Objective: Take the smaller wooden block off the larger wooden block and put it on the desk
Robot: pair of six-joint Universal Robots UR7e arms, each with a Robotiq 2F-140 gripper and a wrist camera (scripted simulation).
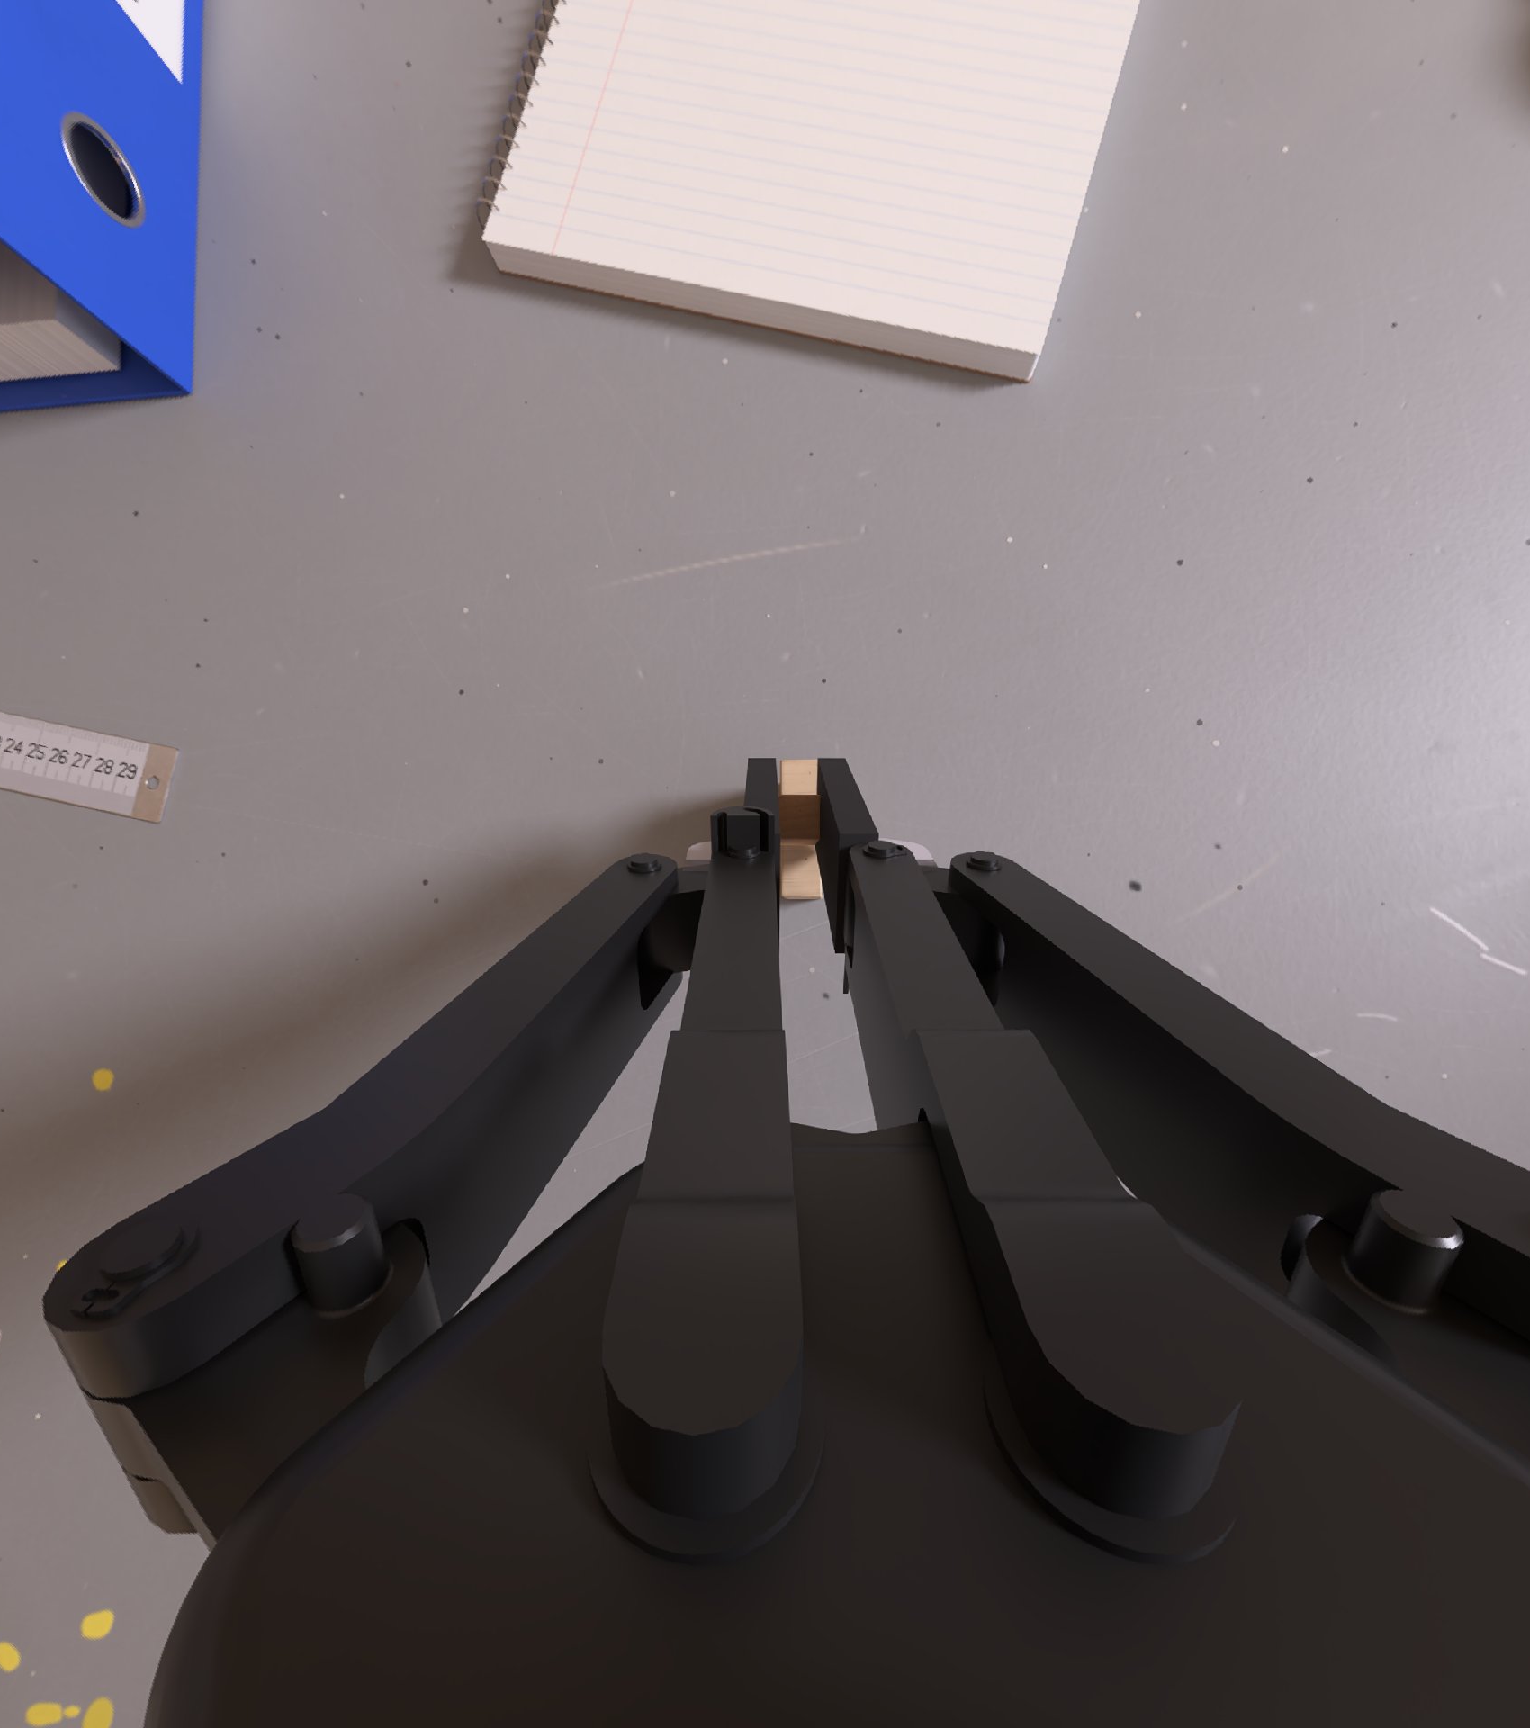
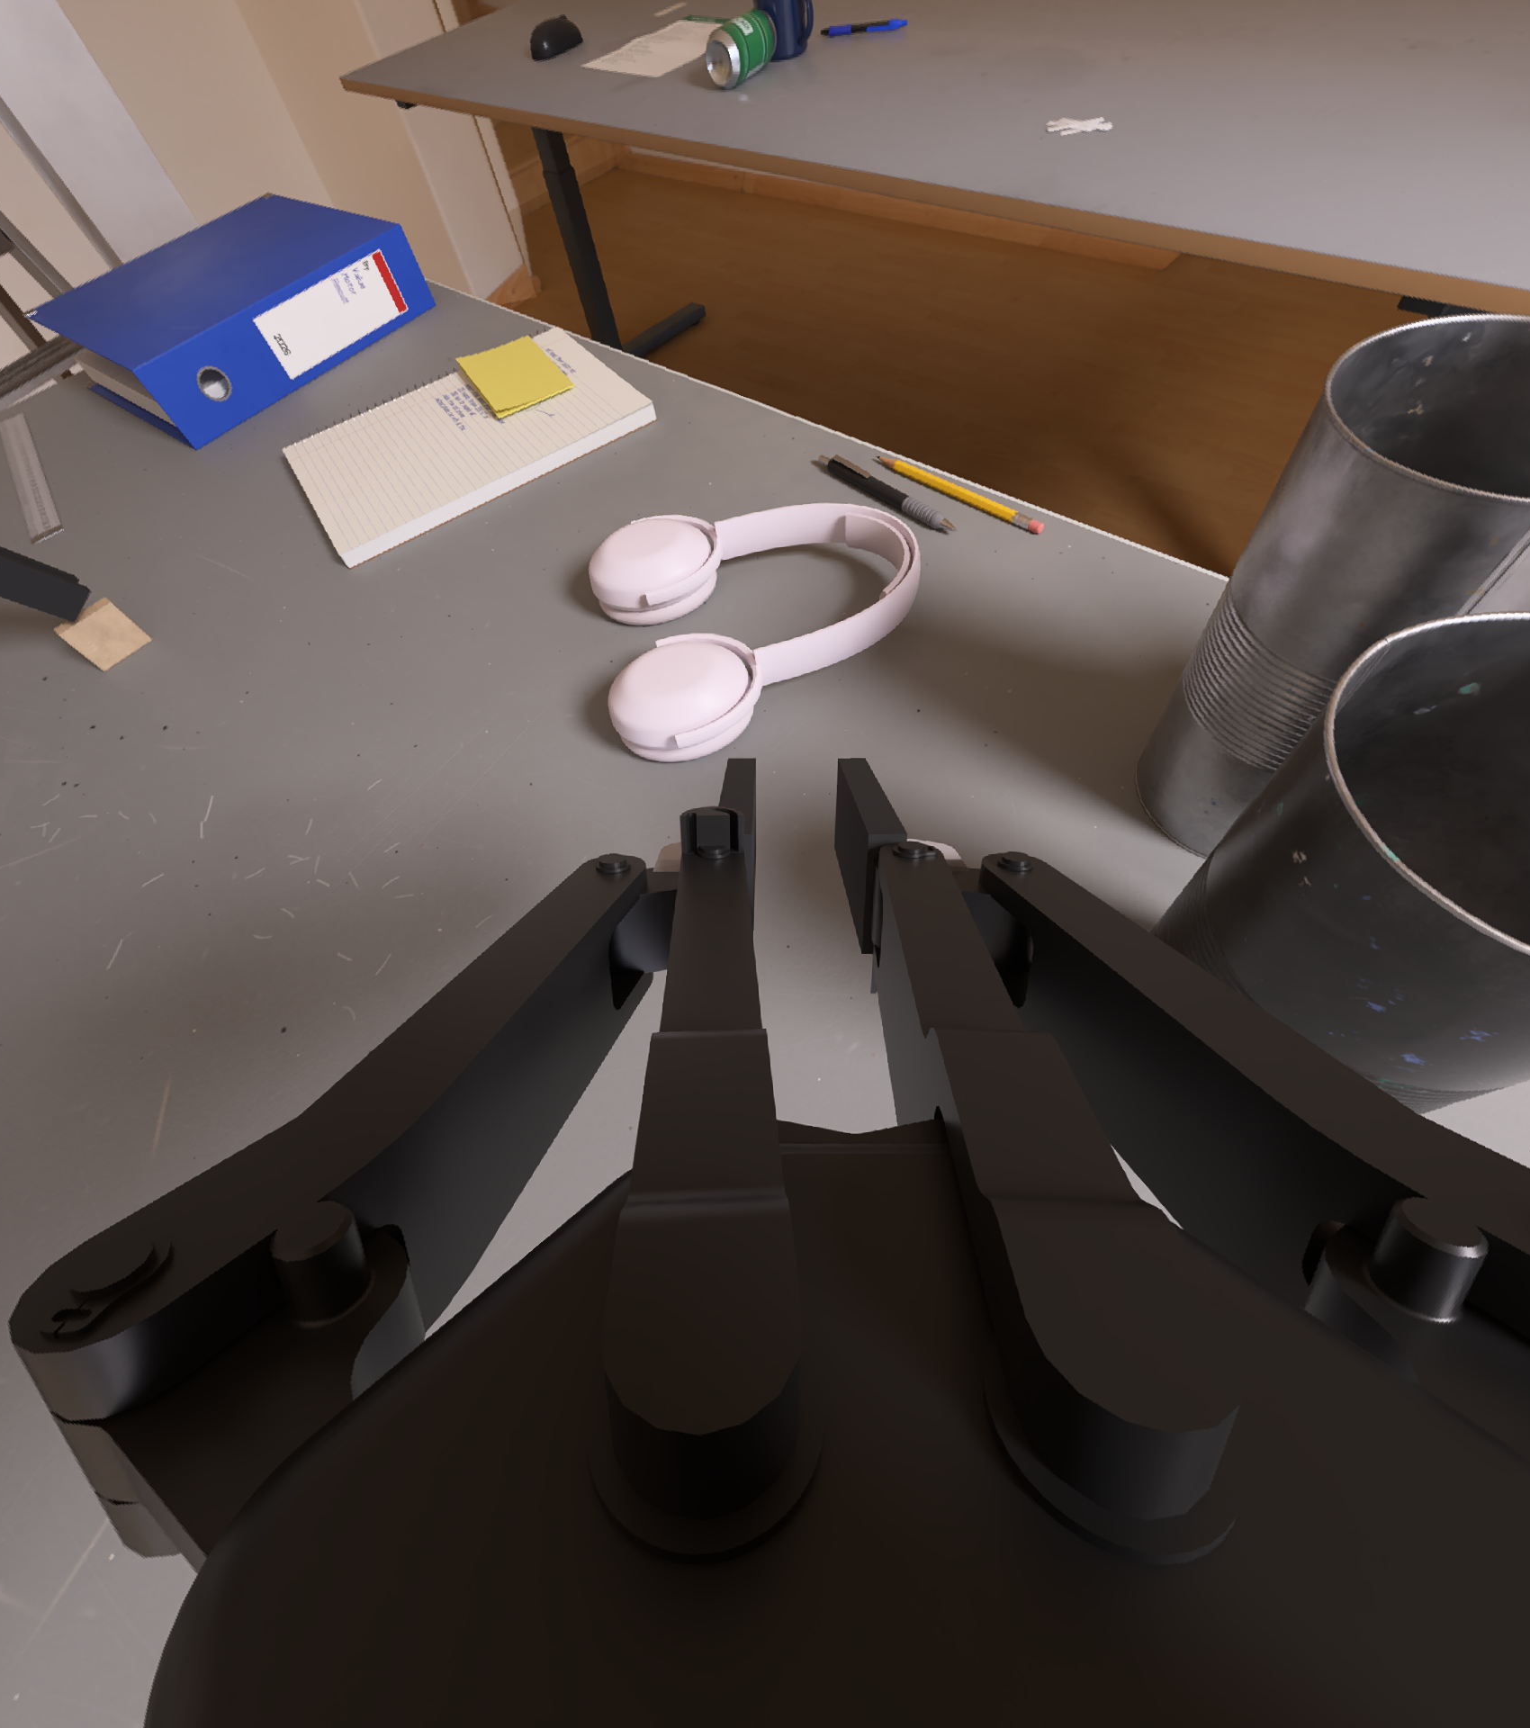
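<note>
Both fingers of your left gripper [image 1: 801, 795] clamp the smaller wooden block [image 1: 798, 802] above the larger wooden block [image 2: 109, 634]; next, lift it clear to bare tabletop [image 1: 1117, 655]. Right gripper [image 2: 796, 795] hangs parted, empty.

Smaller pale wooden block [image 1: 797, 795] upright atop larger block [image 2: 105, 634], seemingly touching; desk [image 1: 1117, 655] beneath.

Left gripper [image 1: 799, 795] clamped on small block [image 1: 797, 802] above grey desk [image 1: 1117, 608]. Larger block [image 1: 801, 874] just beneath. Binder [image 1: 79, 187], notepad [image 1: 808, 159], ruler [image 1: 32, 756] well apart.
</note>
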